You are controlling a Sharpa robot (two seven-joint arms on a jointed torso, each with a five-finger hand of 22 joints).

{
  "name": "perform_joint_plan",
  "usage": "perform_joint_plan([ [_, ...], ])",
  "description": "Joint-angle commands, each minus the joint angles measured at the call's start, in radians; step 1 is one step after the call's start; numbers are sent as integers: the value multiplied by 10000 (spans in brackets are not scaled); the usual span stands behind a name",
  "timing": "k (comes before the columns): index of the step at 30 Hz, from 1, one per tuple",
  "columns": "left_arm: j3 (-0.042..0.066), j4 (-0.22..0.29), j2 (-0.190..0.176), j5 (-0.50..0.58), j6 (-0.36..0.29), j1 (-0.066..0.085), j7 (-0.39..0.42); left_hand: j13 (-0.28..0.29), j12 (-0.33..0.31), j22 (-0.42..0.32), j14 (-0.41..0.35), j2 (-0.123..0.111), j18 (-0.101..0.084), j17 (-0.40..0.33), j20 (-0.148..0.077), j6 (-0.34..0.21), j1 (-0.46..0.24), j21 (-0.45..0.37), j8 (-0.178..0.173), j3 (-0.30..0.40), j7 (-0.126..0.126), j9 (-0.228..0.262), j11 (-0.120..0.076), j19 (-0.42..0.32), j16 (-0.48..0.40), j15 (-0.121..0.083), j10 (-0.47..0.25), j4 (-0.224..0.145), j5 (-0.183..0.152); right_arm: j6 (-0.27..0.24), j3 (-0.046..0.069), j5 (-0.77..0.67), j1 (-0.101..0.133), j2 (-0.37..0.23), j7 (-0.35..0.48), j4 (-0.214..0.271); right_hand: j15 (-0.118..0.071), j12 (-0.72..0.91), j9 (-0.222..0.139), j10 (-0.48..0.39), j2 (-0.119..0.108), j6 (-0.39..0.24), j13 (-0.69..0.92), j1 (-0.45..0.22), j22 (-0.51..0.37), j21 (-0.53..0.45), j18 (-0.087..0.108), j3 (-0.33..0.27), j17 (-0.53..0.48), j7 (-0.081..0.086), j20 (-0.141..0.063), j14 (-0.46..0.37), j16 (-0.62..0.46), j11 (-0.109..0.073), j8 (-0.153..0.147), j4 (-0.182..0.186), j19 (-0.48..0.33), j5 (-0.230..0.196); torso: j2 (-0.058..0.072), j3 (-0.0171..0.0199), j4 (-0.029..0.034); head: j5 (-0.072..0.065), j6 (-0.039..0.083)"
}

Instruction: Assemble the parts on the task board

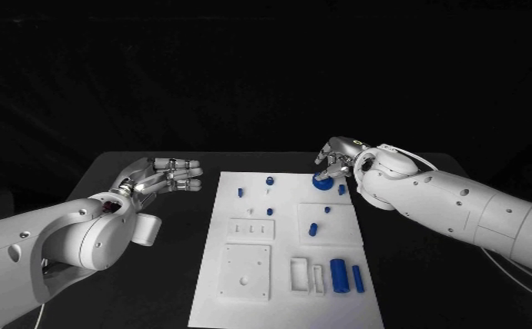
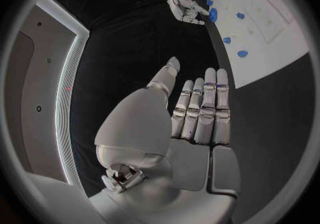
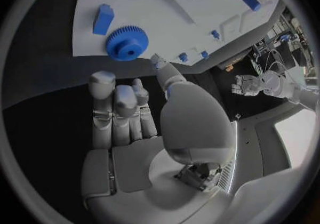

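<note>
From the head view, my left hand (image 1: 166, 175) hovered over the black bench (image 1: 144, 164) just beside the task board (image 1: 288, 267), fingers stretched out together and grasping nothing. My right hand (image 1: 341, 161) hung at the board's far right corner, its fingertips directly over a blue gear (image 1: 323, 184); from there I could not tell whether they touched it. A small blue block (image 1: 341, 188) lay just beside the gear. Other blue parts sat scattered on the board: a peg (image 1: 270, 181) near the far edge, a short piece (image 1: 313, 229) in the middle, and two long blue bars (image 1: 346, 277) side by side at the near right.

In my left wrist view, the left hand (image 2: 200, 112) was flat and released, fingers straight and close together, with bare bench beneath. Well beyond it, the board's edge (image 2: 280, 58) carried small blue parts.

In my right wrist view, the right hand (image 3: 127, 106) held nothing, its fingers loosely curved and apart. The gear (image 3: 126, 42) lay flat on the board just beyond the fingertips, visibly apart from them, which the head view hid. The blue block (image 3: 103, 18) lay beside it.
</note>
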Motion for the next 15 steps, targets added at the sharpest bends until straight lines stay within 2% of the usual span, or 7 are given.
perform_joint_plan([
  [1,9,9,23,-14,193,9,129,15,-16,-10,-83,-29,26,4,6,-58,41,40,-15,7,-4,4,-4,-32,-41,-5,-91,51,-34,402,3,5,-35,53,162,-124,2,107,-8,111,-32,-114,82,49,793,90,173,6,123,14,64,69,-10,0,-6,78,357,41,-6,-16,25,-32,-33],
  [4,8,3,21,-14,198,8,127,15,-16,-10,-83,-29,26,4,6,-58,41,40,-15,7,-4,4,-4,-32,-41,-5,-91,51,-34,430,3,-53,-58,71,151,-230,0,219,-7,163,-35,-96,177,39,827,247,163,20,217,9,64,88,38,-1,-2,92,373,141,-6,-15,25,-28,-54],
  [7,7,-3,15,-14,201,8,126,15,-16,-10,-83,-29,26,4,6,-58,41,40,-15,7,-4,4,-4,-32,-41,-5,-91,51,-34,442,3,-79,-79,74,154,-318,1,241,-9,170,-32,-97,199,36,833,283,162,28,243,12,64,90,49,1,-2,98,374,176,-4,3,40,-67,-63],
  [12,6,-5,9,-18,206,8,129,15,-16,-42,-89,-36,24,4,9,-77,46,46,-15,6,3,4,-1,-37,-40,-2,-96,71,-37,443,3,-106,-126,87,161,-465,4,242,-18,163,-31,-120,210,37,834,313,164,47,280,18,68,93,52,5,-3,98,363,216,14,21,15,-44,-29],
  [15,6,-10,10,-21,215,7,128,15,-16,-42,-89,-36,24,4,9,-77,46,46,-15,6,3,4,-1,-37,-40,-2,-96,71,-37,463,3,-115,-147,85,154,-512,2,327,-13,218,-31,-78,281,33,841,376,164,84,317,11,68,99,54,-1,2,93,359,275,-3,18,20,-59,-67],
])
